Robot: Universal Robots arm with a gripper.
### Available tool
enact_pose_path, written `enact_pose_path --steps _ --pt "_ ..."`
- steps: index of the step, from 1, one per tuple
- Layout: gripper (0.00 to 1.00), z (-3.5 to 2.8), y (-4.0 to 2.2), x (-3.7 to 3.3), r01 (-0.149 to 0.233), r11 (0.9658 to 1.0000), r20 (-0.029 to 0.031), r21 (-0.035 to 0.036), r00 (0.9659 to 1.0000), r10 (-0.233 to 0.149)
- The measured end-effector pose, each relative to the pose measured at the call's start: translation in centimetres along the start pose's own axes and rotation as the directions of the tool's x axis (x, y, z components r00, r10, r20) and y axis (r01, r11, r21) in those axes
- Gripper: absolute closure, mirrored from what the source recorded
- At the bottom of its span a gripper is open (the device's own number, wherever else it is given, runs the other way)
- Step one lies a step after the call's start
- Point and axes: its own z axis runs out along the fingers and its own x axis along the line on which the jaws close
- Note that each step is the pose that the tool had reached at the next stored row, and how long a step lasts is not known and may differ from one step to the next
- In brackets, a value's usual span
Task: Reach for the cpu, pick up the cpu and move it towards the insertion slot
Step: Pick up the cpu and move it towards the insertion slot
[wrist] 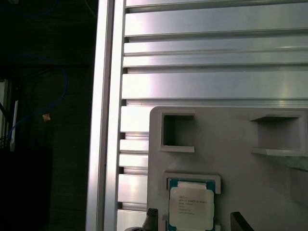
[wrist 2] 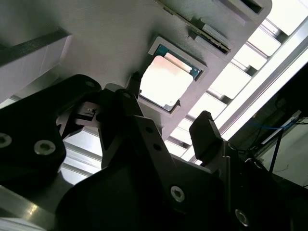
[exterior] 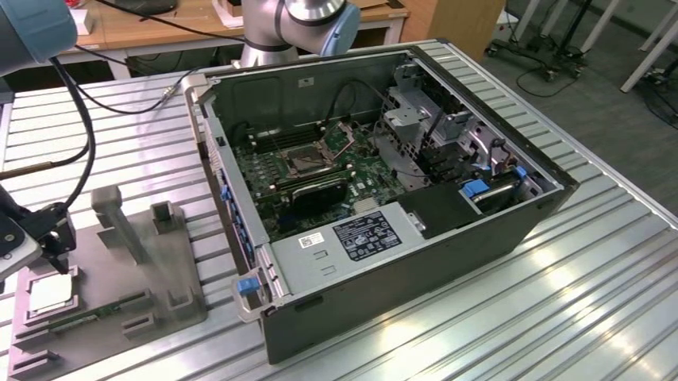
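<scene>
Plainly, the gripper is seen at eight o'clock in the exterior view, poised just above the cpu, which lies flat in a square recess of the grey plastic tray. In both wrist views the jaws are held wide, with a finger on either side of the cpu, and no contact can be made out. The tray is set on a table of ribbed, shiny aluminium slats. Toward the centre an opened computer case is laid on its side. The insertion slot is found on its green motherboard, well apart from the cpu. At twelve o'clock a wooden desk is glimpsed, and at two o'clock grey carpet.
</scene>
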Motion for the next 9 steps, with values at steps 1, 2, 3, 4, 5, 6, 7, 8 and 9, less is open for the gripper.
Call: enact_pose_path --steps 1,2,3,4,5,6,7,8,9 --pt "0.32 0.01 0.00 0.00 0.000 1.0000 0.0000 -0.0001 1.0000 0.000" --pt "0.32 0.01 0.00 0.00 0.000 1.0000 0.0000 0.0000 1.0000 0.000" --pt "0.32 0.02 0.00 0.00 0.000 1.0000 0.0000 -0.0001 1.0000 0.000" --pt "0.32 0.03 0.00 0.00 0.000 1.0000 0.0001 -0.0001 1.0000 0.000" --pt "0.32 0.07 0.00 0.00 0.000 1.0000 0.0002 -0.0001 1.0000 0.000" --pt "0.32 0.15 0.00 -0.01 0.000 1.0000 0.0005 -0.0004 1.0000 0.000" --pt "0.32 0.23 -0.01 0.00 0.000 1.0000 0.0003 -0.0003 1.0000 0.000" --pt "0.32 0.31 -0.01 0.00 0.000 1.0000 0.0000 0.0000 1.0000 0.000" --pt "0.32 0.43 -0.01 0.00 0.000 1.0000 0.0001 -0.0001 1.0000 0.000"
